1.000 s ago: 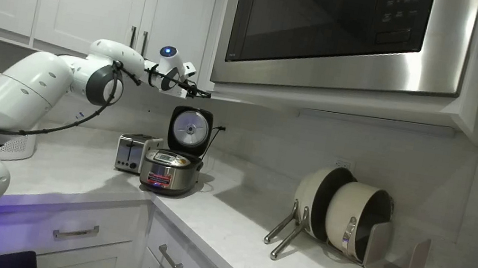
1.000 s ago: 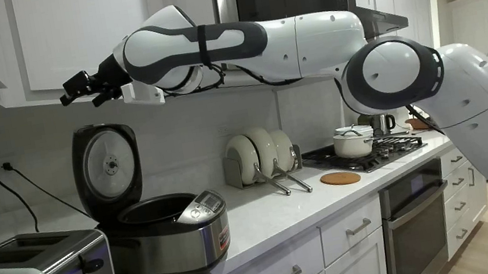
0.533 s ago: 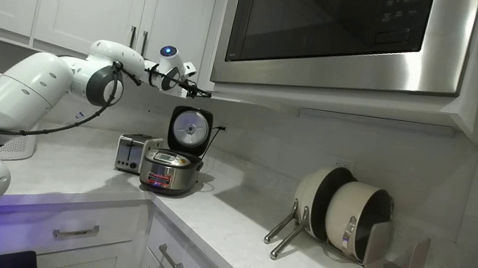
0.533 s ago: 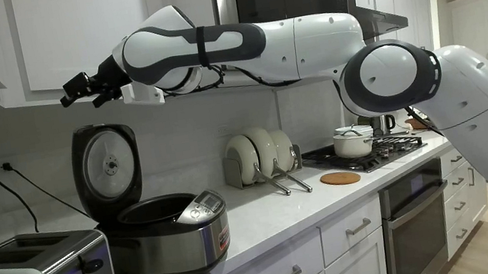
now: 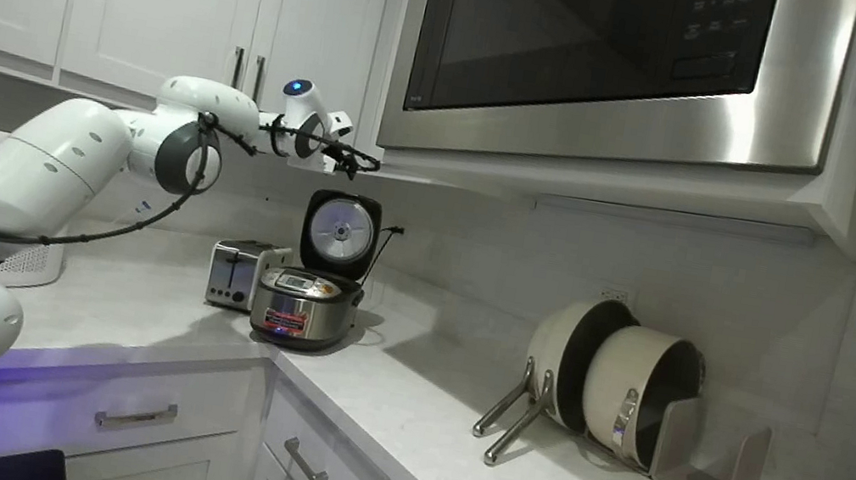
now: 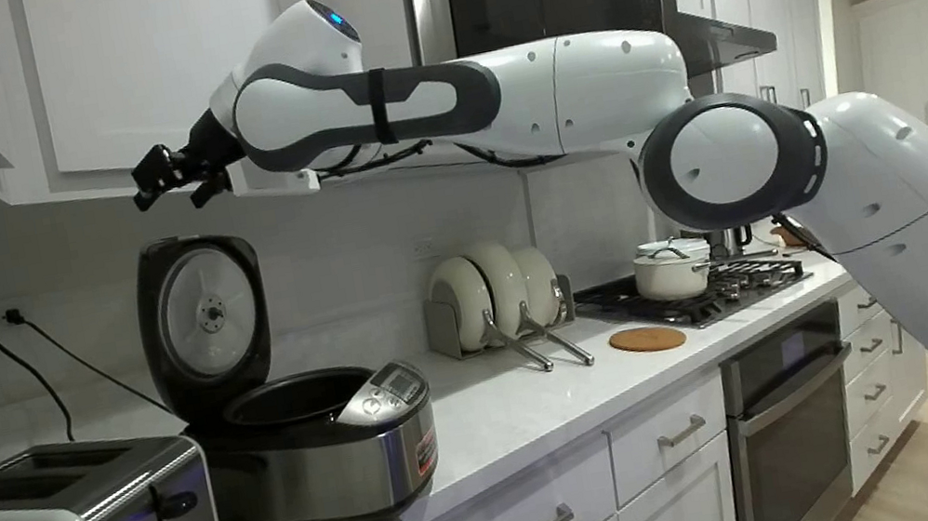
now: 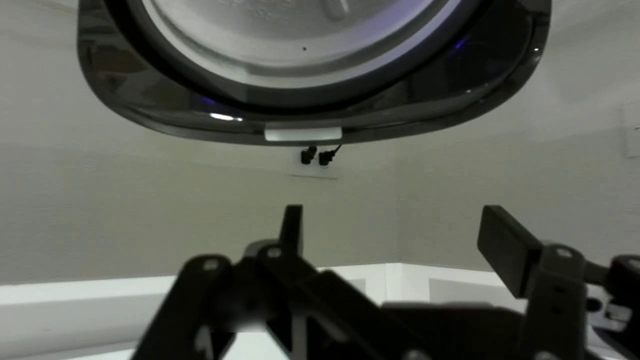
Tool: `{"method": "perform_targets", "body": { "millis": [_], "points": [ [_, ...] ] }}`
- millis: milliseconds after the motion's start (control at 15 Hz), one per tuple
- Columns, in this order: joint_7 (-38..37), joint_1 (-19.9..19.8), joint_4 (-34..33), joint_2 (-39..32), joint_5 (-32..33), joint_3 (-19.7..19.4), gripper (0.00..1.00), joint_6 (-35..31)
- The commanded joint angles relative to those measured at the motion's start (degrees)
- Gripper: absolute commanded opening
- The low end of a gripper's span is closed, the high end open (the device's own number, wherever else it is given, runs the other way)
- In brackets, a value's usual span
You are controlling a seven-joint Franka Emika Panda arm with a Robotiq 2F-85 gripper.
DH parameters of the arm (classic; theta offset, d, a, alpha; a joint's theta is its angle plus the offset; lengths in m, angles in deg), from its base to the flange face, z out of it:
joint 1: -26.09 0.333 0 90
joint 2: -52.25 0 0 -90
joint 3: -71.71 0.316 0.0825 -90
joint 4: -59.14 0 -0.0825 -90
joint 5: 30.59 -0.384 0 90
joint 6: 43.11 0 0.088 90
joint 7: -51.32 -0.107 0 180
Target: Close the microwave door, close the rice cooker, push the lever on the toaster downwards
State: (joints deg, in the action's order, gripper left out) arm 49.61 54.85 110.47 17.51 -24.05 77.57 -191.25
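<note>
Gaping, the pincer (image 6: 175,197) hovers above the rice cooker's (image 6: 313,482) raised lid (image 6: 205,318).

obstacle: raised lid (image 6: 202,316) below claw (image 6: 173,199) | passage: above counter (image 6: 479,404), between rice cooker (image 6: 320,473) and pans (image 6: 500,292)

No text is showing legibly. A red label (image 5: 284,321), too small to read, is marking the front of the rice cooker (image 5: 322,314). Pale markings (image 5: 714,26), likewise illegible, are lining the control panel (image 5: 703,47) at the right of the microwave door (image 5: 564,34).
</note>
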Motion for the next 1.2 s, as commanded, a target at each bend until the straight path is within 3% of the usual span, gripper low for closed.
{"method": "perform_targets", "body": {
  "millis": [0,533,1133],
  "points": [
    [-4.5,0.9,-7.8,-3.9,2.9,-2.1,0.58,4.7],
    [-3.0,1.4,-17.7,-11.4,2.9,-2.0,0.0,8.7],
    [-3.4,3.3,-28.0,-18.3,2.7,-3.4,0.0,11.6]
  ]
}}
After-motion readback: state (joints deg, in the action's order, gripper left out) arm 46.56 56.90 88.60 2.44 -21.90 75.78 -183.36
